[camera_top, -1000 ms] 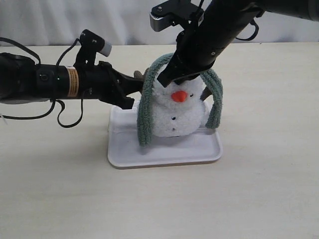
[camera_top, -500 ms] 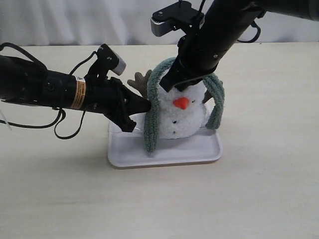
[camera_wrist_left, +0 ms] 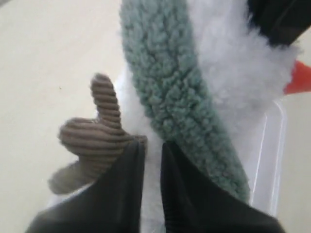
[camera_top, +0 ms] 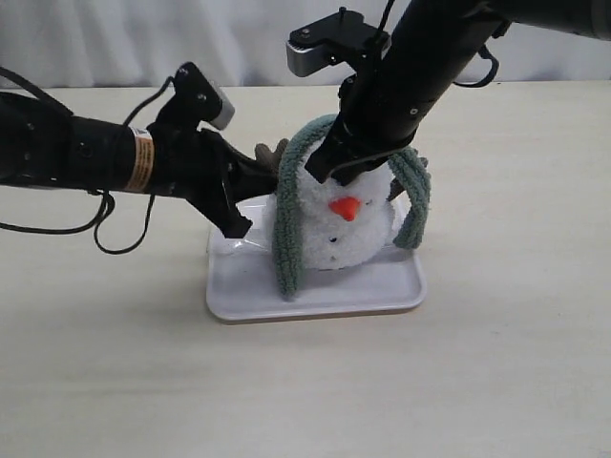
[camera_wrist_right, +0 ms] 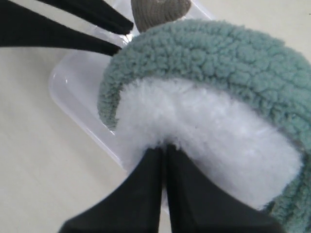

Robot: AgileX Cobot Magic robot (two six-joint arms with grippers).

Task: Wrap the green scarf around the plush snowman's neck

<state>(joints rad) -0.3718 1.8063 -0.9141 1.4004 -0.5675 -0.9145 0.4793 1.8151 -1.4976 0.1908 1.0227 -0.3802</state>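
The plush snowman (camera_top: 336, 237) stands in a white tray (camera_top: 315, 301), its orange nose (camera_top: 344, 207) facing the front. The green scarf (camera_top: 286, 239) lies over its head and hangs down both sides; the neck is not visible. My right gripper (camera_top: 334, 172) comes from above, shut on the white head fluff (camera_wrist_right: 209, 131), with its tips (camera_wrist_right: 165, 148) buried in it. My left gripper (camera_top: 270, 181) is at the snowman's side, jaws slightly open (camera_wrist_left: 153, 145), between the brown arm (camera_wrist_left: 92, 136) and the scarf (camera_wrist_left: 180, 82), with white fluff showing in the gap.
The tray's clear rim (camera_wrist_left: 274, 145) runs close beside the scarf's hanging end. Both arms crowd the snowman's head from the left and from above. The beige tabletop (camera_top: 477, 382) surrounds the tray, and a white curtain closes the back.
My left gripper dipped toward the tray, then rose beside the brown arm, and its jaws have parted a little. The snowman's head has sunk slightly under the right gripper.
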